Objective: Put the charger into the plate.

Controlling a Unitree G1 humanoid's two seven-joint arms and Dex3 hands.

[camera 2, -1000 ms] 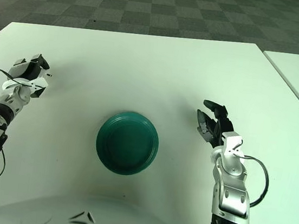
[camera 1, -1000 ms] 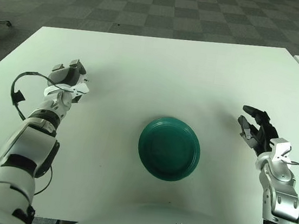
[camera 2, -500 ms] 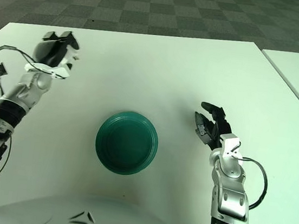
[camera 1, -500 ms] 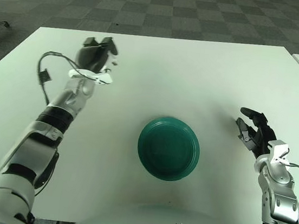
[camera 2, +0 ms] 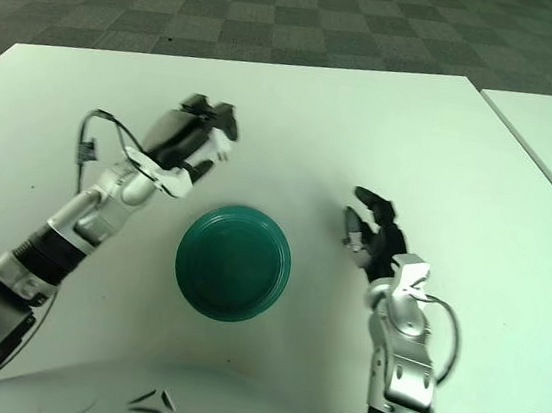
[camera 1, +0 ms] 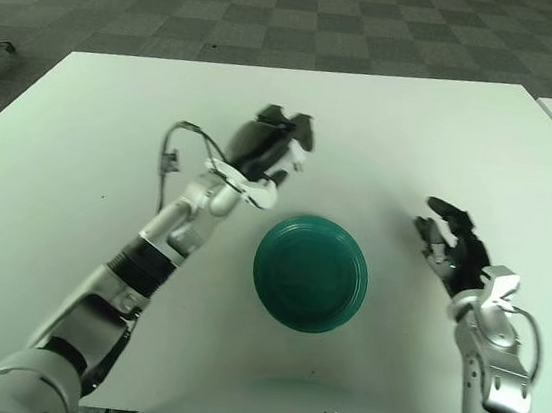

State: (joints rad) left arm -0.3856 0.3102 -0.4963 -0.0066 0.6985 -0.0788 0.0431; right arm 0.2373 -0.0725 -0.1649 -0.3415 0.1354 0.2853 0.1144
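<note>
My left hand [camera 1: 268, 151] just beyond the plate [camera 1: 310, 272], fingers curled round a small white charger [camera 2: 225, 149], held above the table [camera 1: 386, 129], my right hand [camera 1: 449, 252] right of the plate, fingers loosely spread, empty

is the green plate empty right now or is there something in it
Empty. The plate shows only its bare green inside; the left robot hand is beyond its far-left rim, the right robot hand to its right.

A white table [camera 1: 386, 129] is standing on checkered grey carpet [camera 1: 280, 6] — a green plate [camera 1: 310, 273] is sitting directly on it.
</note>
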